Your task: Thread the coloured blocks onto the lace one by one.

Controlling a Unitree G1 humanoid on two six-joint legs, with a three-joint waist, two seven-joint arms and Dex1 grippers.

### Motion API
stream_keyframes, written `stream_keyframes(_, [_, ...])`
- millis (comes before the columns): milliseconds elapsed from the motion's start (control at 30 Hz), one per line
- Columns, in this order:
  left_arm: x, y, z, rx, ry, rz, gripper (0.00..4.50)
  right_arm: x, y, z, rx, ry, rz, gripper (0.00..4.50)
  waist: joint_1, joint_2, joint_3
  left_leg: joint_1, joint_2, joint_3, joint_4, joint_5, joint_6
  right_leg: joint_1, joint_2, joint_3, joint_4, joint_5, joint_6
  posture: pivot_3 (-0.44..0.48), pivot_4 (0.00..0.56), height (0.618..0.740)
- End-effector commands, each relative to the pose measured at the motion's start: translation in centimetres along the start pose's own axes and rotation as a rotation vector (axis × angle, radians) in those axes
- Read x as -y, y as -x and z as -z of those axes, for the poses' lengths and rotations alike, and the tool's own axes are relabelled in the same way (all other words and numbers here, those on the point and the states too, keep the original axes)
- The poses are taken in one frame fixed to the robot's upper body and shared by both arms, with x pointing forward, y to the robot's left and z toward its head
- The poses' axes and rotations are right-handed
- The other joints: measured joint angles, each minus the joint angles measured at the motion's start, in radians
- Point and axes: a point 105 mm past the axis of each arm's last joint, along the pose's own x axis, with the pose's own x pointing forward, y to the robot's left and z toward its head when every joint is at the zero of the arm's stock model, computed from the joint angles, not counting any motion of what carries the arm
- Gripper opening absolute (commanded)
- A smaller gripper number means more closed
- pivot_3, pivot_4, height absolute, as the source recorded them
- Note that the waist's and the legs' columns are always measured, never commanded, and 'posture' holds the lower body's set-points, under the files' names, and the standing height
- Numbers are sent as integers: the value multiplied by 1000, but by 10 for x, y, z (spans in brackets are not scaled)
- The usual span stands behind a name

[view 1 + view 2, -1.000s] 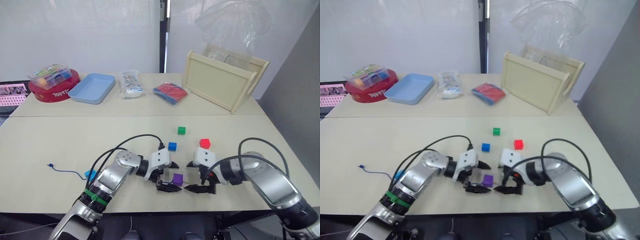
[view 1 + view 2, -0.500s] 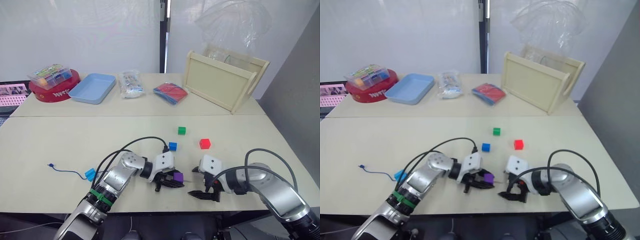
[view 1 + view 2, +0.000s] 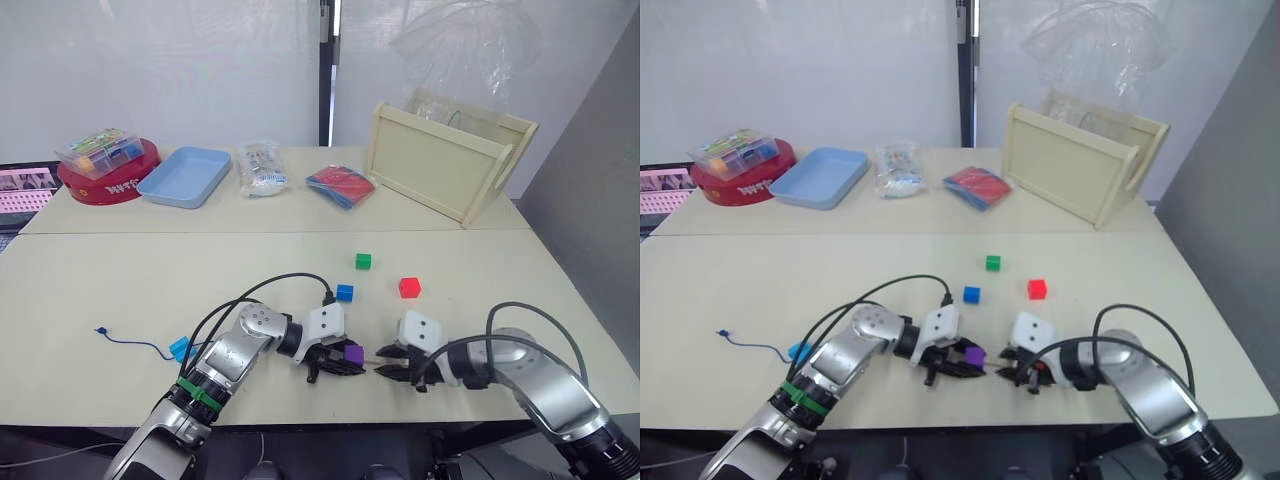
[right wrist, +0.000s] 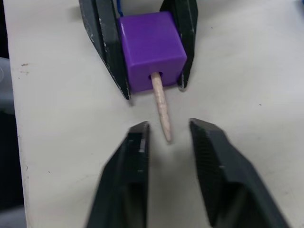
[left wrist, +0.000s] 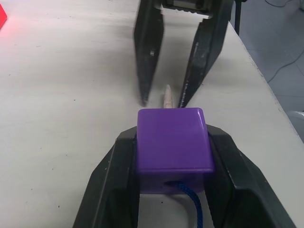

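My left gripper (image 3: 346, 358) is shut on a purple block (image 5: 173, 145) near the table's front edge. The dark-blue lace (image 5: 191, 206) enters the block's back, and its pale tip (image 4: 161, 108) pokes out the front. My right gripper (image 4: 167, 131) faces the block, its jaws slightly apart on either side of the tip without touching it. From the left gripper the lace (image 3: 135, 342) trails left past a light-blue block (image 3: 181, 348) to its knotted end. The blue (image 3: 345, 292), green (image 3: 363, 261) and red (image 3: 409, 288) blocks lie loose further back.
Along the back stand a red tin with a clear box of pieces (image 3: 108, 170), a light-blue tray (image 3: 185, 176), a plastic packet (image 3: 260, 168), a red-and-blue packet (image 3: 340, 186) and a wooden crate (image 3: 445, 160). The table's front edge (image 3: 330, 420) is close below both grippers.
My left gripper closed on the purple block, with the lace tip now through it. My right gripper drew back, then came in towards the tip and narrowed its jaws.
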Motion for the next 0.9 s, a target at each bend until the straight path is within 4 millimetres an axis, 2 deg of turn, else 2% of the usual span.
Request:
stream_keyframes(33, [-1,3,-5,12,-16,-8,1220,1,-2,-3,12,5,14,19,0,0,0,0,0,0,0,0,0,0,0,0,0,0,0,0,150,740])
stream_keyframes(200, [-1,5,-5,15,-9,-11,1220,-1,-4,-6,22,15,6,0,-3,0,0,1,0,0,0,0,0,0,0,0,0,0,0,0,150,740])
stream_keyframes(300, [-1,16,-4,16,-1,-18,1220,-1,0,-9,23,32,-1,0,-4,0,0,0,0,0,0,0,0,0,0,0,0,0,0,0,150,740])
stream_keyframes(367, [-3,30,1,-5,-3,-31,1220,0,2,-13,23,49,-6,0,-5,0,0,0,0,0,0,0,0,0,0,0,1,0,0,0,150,740])
stream_keyframes(533, [-5,89,20,-66,30,-84,1220,0,2,-21,29,81,-28,0,-19,0,0,1,1,0,-1,0,0,0,1,0,1,0,0,0,150,740])
stream_keyframes(667, [1,144,35,-118,134,-117,1220,-1,-1,-23,30,92,-43,0,-21,0,0,0,1,0,-1,0,0,-1,1,0,0,0,0,0,150,740])
stream_keyframes(700, [2,152,37,-130,147,-121,1220,-1,-1,-24,31,92,-45,0,-22,0,0,0,1,0,-1,0,0,-1,1,0,0,0,0,0,150,740])
stream_keyframes(833, [6,210,70,-305,197,-221,1220,-1,-3,-26,28,100,-59,0,-22,0,0,0,1,0,-1,0,0,-1,0,-1,0,0,0,0,150,740])
stream_keyframes(900, [10,226,81,-363,208,-237,1220,0,-3,-27,26,103,-63,0,-23,0,0,1,1,0,-1,0,0,-1,1,-1,0,0,0,0,150,740])
